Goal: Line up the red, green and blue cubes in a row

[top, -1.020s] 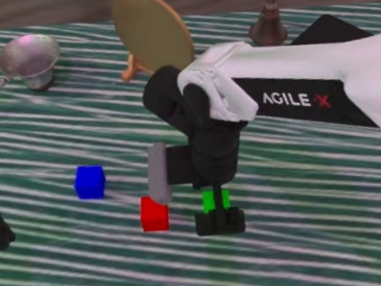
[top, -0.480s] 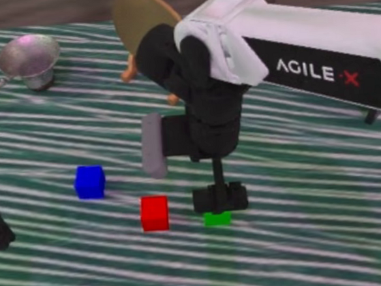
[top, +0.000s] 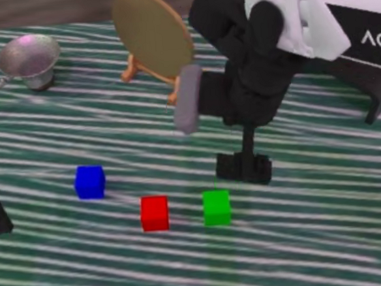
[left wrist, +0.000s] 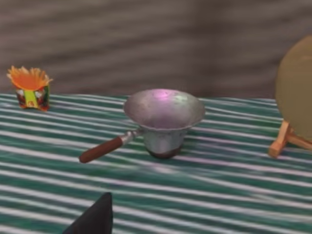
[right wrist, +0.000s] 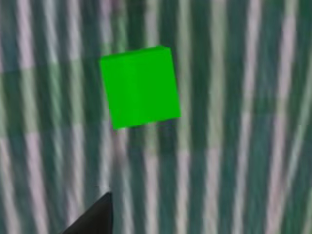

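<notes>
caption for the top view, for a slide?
Right claw lifted clear of the green cube, which sits beside the red cube; blue cube remains off the row.

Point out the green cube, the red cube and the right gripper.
green cube (top: 216,207), top view, middle of its top face.
red cube (top: 154,213), top view, centre of the cube.
right gripper (top: 244,168), top view, between its fingertips.

Three cubes (top: 155,213) before the disc (top: 152,31).

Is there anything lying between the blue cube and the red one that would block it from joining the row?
Nothing visible does. In the top view only bare striped cloth separates the blue cube from the red cube, which sits beside the green cube.
</notes>
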`<action>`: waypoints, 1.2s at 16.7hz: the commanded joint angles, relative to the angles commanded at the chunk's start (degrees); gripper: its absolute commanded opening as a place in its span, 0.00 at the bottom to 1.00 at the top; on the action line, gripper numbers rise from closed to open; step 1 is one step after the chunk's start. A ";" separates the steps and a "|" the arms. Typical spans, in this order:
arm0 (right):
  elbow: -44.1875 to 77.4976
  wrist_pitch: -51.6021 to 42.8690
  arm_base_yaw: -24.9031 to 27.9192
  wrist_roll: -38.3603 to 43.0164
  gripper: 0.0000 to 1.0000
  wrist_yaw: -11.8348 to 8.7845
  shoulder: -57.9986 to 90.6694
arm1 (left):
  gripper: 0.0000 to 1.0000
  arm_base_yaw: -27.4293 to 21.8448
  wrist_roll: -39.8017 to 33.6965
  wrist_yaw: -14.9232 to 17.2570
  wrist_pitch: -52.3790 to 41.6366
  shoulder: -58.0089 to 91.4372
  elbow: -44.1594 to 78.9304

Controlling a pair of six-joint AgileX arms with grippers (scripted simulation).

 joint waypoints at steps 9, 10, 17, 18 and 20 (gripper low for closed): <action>-41.51 26.37 -17.95 17.16 1.00 -1.61 -49.13 | 1.00 -6.79 -5.85 -0.21 -25.05 48.94 34.02; -46.98 29.52 -20.07 19.40 1.00 -1.60 -55.56 | 1.00 -7.61 -6.52 -0.23 -28.05 54.98 37.89; -80.78 49.96 -32.69 33.74 1.00 -0.19 -96.13 | 1.00 -12.68 -10.72 -0.17 -45.92 88.73 62.19; -84.31 52.38 -33.98 35.35 1.00 0.13 -100.36 | 1.00 -13.21 -11.17 -0.15 -47.68 91.99 64.87; -90.00 56.53 -36.06 38.03 1.00 0.76 -107.04 | 1.00 -14.08 -11.91 -0.10 -50.48 97.41 69.36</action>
